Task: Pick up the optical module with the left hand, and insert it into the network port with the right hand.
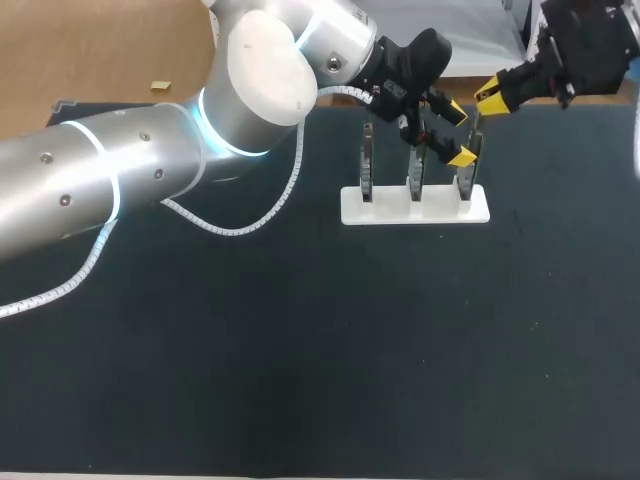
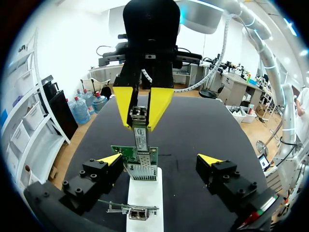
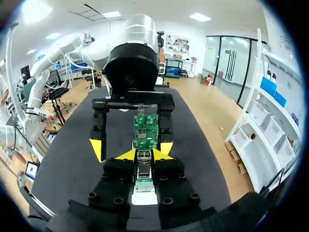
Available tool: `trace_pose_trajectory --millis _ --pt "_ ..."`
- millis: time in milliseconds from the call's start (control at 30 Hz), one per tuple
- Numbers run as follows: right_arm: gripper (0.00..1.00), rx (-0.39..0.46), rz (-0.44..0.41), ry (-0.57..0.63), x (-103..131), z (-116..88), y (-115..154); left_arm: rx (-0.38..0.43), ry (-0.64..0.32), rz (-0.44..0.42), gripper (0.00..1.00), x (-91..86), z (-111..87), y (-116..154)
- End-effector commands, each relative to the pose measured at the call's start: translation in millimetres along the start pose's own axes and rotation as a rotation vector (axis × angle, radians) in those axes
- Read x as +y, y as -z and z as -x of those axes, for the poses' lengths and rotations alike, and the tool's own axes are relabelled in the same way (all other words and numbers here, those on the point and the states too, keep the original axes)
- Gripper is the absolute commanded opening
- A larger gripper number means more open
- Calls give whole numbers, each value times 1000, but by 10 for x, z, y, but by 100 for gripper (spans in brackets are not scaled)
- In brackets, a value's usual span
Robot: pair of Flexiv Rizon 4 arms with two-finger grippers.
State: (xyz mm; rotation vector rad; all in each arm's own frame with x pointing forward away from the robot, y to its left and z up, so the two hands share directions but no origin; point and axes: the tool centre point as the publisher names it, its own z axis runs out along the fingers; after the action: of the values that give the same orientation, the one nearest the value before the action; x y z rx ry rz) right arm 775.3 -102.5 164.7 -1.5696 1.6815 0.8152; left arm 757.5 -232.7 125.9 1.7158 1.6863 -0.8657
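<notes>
Yellow-tipped fingers of the right pincer (image 2: pixel 140 126) are closed on the upper end of the optical module (image 2: pixel 141 141). The module is held upright, with its lower end at the network port (image 2: pixel 142 171) of a green board (image 2: pixel 123 152). The board stands in a white stand (image 2: pixel 145 193). How deep the module is seated cannot be told.

The left pincer (image 2: pixel 160 158) is spread wide and holds nothing. One finger is set on each side of that board, and neither appears to touch it.

If the module is pushed at a slight tilt, the board may be bent, or the stand tipped or slid, since nothing is seen fixing it to the desk (image 1: pixel 300 350). The module could also slip in so short a grip.

The two pincers are close together, so a sideways correction risks a knock between them. Two more boards (image 1: pixel 367 165) stand in the same row just beside. The desk's far edge lies near the stand, while open cloth is left on the near side.
</notes>
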Motion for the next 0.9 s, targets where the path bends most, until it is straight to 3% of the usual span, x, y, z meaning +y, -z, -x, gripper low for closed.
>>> trace_pose_trajectory --millis 33,900 --pt "0 0 -4 -4 17 -13 -9 5 2 -3 100 19 10 -5" --pt "0 7 4 -32 34 -89 -76 5 2 -3 100 19 10 -5"
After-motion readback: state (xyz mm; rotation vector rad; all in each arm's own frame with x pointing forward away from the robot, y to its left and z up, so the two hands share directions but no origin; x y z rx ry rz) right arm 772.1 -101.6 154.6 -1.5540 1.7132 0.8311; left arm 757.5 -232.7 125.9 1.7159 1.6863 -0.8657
